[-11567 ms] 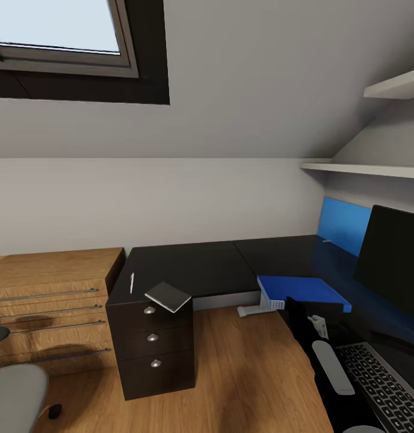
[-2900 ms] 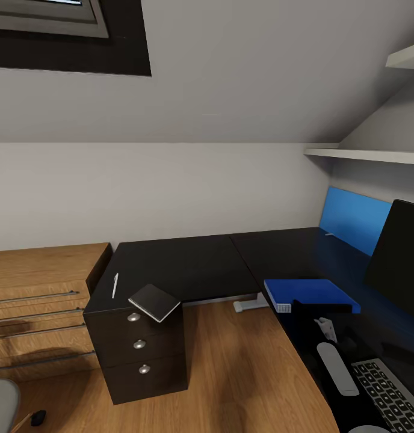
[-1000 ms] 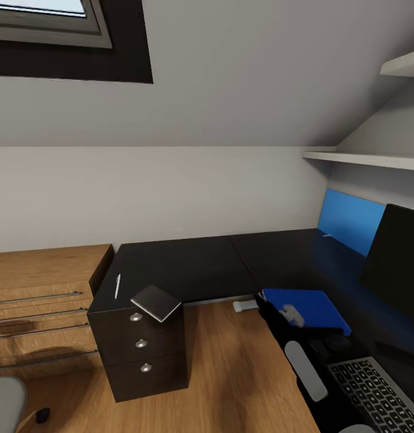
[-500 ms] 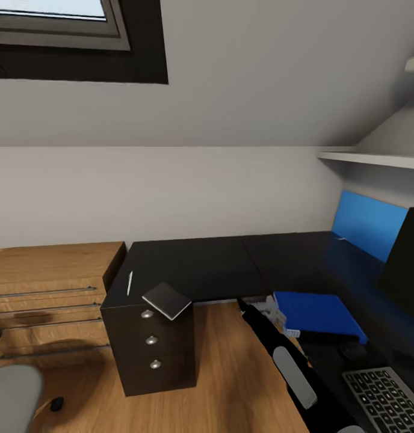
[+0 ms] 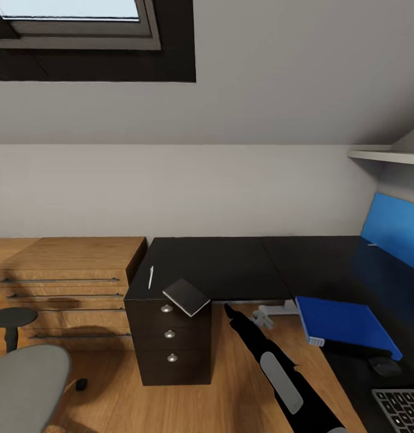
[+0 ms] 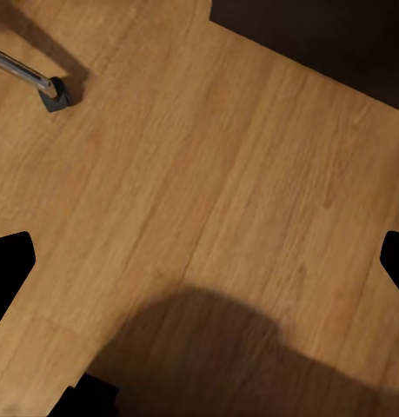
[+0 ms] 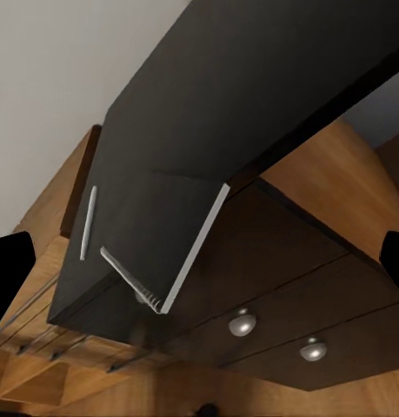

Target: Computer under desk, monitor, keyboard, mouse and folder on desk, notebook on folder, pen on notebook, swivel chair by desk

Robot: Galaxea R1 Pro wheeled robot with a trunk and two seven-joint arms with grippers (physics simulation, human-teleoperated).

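Wood flooring (image 5: 231, 385) runs under a sloped white wall with a dark-framed skylight (image 5: 80, 24) at the upper left of the head view. Over that floor the right arm (image 5: 273, 367) reaches forward and up toward the desk's drawer end, a black limb with a grey patch; the right gripper's (image 7: 199, 261) fingers stand wide apart at the two edges of the right wrist view, with nothing between them. Straight ahead of it the notebook (image 7: 160, 239) lies on the corner of the desk (image 5: 231, 264), tilted, one corner hanging over the edge above the drawer unit (image 5: 171, 343) and its round knobs. Just beside the notebook, farther along the top, the pen (image 7: 88, 221) lies flat on the black surface.

The left gripper (image 6: 199, 261) is also spread wide and holds nothing, looking down on bare floor, where a chrome leg ending in a dark caster (image 6: 56, 94) shows near one corner.

Farther right on the desk the folder (image 5: 345, 325) lies flat near the front edge, with a small dark mouse (image 5: 384, 365) just beyond it and a corner of the keyboard (image 5: 402, 409) near that. A blue back panel (image 5: 399, 231) stands behind. Left of the desk sits a light-wood cabinet (image 5: 62, 282), and the chair's (image 5: 23, 385) grey seat fills the lower left corner, well apart from the desk.
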